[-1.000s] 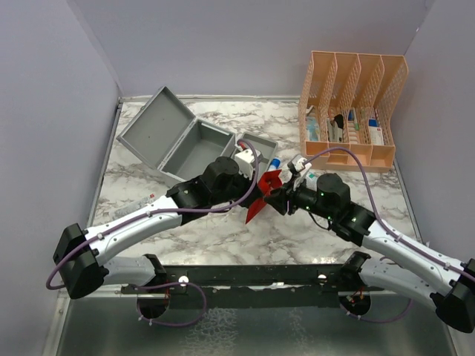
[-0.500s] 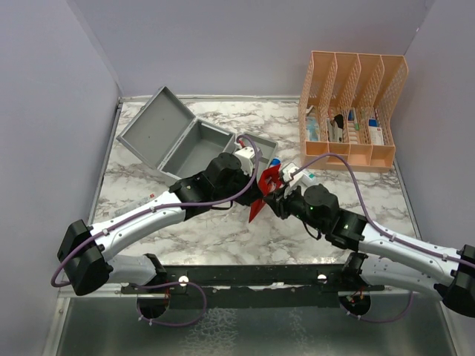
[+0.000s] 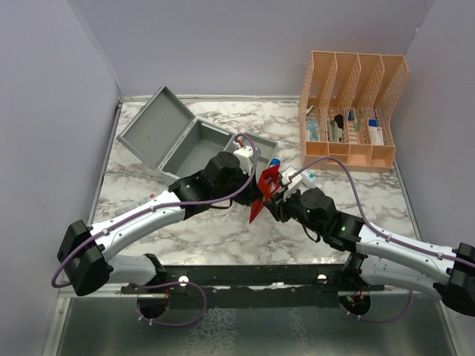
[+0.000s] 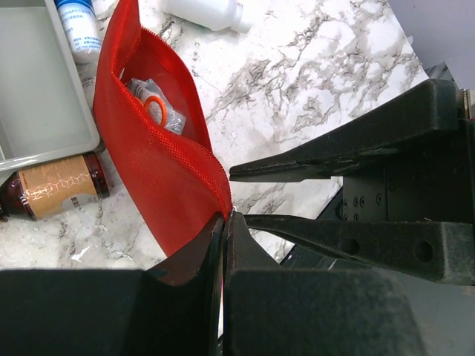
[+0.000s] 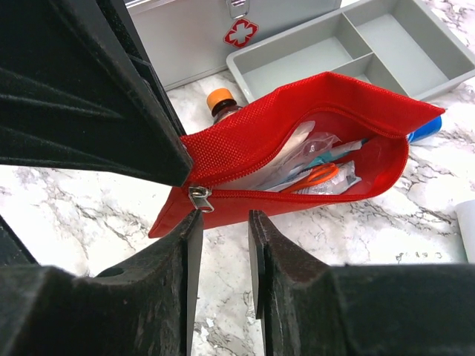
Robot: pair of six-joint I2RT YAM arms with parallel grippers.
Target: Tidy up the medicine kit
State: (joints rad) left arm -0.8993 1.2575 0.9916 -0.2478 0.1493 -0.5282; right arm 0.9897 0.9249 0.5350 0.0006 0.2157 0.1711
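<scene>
Grey metal case noted first: the medicine kit (image 3: 167, 141) stands at the far left of the marble table (image 3: 223, 230) with its lid swung back. Its inner tray (image 5: 356, 52) is out of the case and lies on the marble just beside it, on the side nearer the arms' meeting point. In the right wrist view we read a red cross emblem (image 5: 241, 33) on the case wall.

The left gripper (image 4: 225, 222) is clamped tight on one end corner of the red pouch (image 5: 297, 126) and holds it on edge with the mouth unzipped. We cannot tell whether the pouch's lower corner touches the marble. Inside it we see clear packets and an orange-handled item (image 5: 320, 176).

The right gripper (image 5: 225, 219) faces the left one at that same end. Its jaws stand partly apart, with bare marble showing in the gap. The tips sit just below the zipper pull (image 5: 199, 196), and we see nothing gripped between them.

A brown bottle (image 4: 56, 185) lies between tray and pouch. A white bottle (image 4: 200, 11) lies beyond the pouch. The peach organizer (image 3: 352, 111) stands far right, well apart from the kit.
</scene>
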